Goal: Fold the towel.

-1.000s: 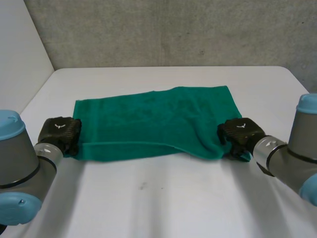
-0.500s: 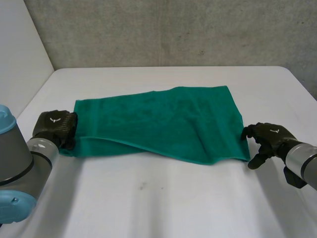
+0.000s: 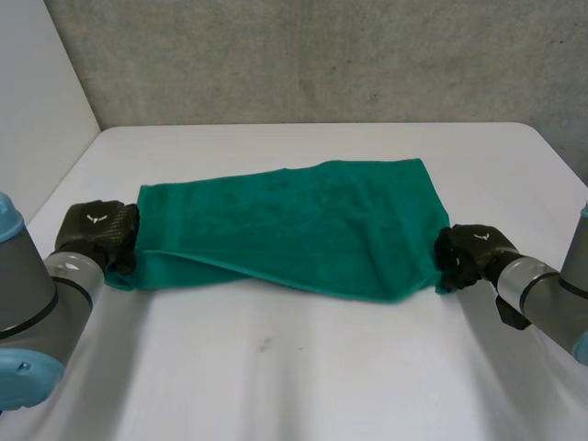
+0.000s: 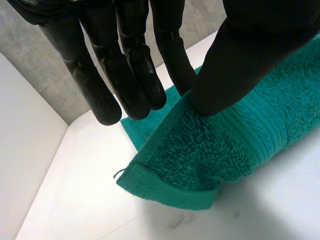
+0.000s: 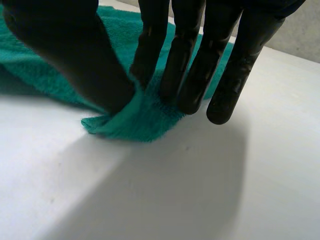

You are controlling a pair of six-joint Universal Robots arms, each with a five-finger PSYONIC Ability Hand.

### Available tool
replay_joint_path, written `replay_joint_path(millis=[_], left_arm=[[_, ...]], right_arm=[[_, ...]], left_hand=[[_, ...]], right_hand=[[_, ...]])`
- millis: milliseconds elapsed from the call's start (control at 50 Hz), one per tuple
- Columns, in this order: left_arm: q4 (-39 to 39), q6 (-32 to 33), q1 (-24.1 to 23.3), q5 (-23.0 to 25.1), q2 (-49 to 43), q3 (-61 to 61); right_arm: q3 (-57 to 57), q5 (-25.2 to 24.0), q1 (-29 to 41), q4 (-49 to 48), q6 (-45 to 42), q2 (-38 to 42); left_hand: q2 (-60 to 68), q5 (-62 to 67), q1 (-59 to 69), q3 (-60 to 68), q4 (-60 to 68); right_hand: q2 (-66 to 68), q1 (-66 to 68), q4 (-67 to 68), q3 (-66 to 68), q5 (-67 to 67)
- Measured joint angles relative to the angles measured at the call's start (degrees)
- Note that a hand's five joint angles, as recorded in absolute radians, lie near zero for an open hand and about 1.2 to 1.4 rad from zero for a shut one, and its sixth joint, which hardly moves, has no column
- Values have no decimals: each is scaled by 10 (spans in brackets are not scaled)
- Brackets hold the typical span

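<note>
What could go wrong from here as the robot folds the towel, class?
1. The right hand pinches the towel only by its corner tip, so it may slip out when lifted.
2. The towel's near edge lies in a slanted crease, so the fold may come out skewed unless the left hand lifts evenly.

A white table (image 3: 303, 386) spans the middle and lower frame, a small dark smudge (image 3: 265, 345) at its lower centre. A rough grey wall (image 3: 322, 55) runs across the top; a plain white panel (image 3: 37, 92) stands upper left.
</note>
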Motion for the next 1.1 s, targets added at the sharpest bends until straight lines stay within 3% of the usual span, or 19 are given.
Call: replay_joint_path(millis=[180,240,360,380,420,500,620,700,800,920,1060,1100], left_arm=[[-1,-2,4,0,10,0],[-1,-3,6,0,12,0],[-1,-3,10,1,12,0],[-1,-3,11,1,12,0],[-1,-3,14,1,12,0],[-2,-3,22,2,12,1],[-7,-2,29,3,13,2],[-37,0,30,3,36,6],[-108,2,28,5,97,11],[-218,10,23,8,188,6],[-323,70,23,8,255,-30],[-327,76,24,8,257,-35]], right_arm=[[-41,19,22,4,14,18],[-46,25,27,9,18,20],[-47,29,32,22,18,21],[-47,29,32,25,17,22],[-48,30,33,29,16,24],[-51,33,31,33,13,31],[-53,34,28,33,12,30],[-58,42,22,47,-12,-62],[-59,40,16,104,-84,-168],[-48,38,-7,251,-265,-280],[1,43,-18,386,-443,-333],[8,43,-18,394,-456,-335]], left_hand=[[0,0,0,0,0],[0,0,0,0,0],[0,0,0,0,0],[0,0,0,0,0],[0,0,0,0,0],[0,0,0,0,0],[0,0,0,0,0],[0,0,0,0,0],[0,0,0,0,0],[0,0,0,0,0],[1,0,0,1,0],[1,0,0,1,0]], right_hand=[[5,-2,18,15,16],[-121,-97,-114,-113,-89],[-196,-159,-189,-193,-159],[-246,-203,-249,-246,-224],[-221,-176,-217,-214,-198],[2,3,3,3,6],[17,7,25,23,22],[17,7,26,23,22],[17,7,26,23,22],[17,7,26,23,22],[17,7,26,23,22],[17,7,26,23,22]])
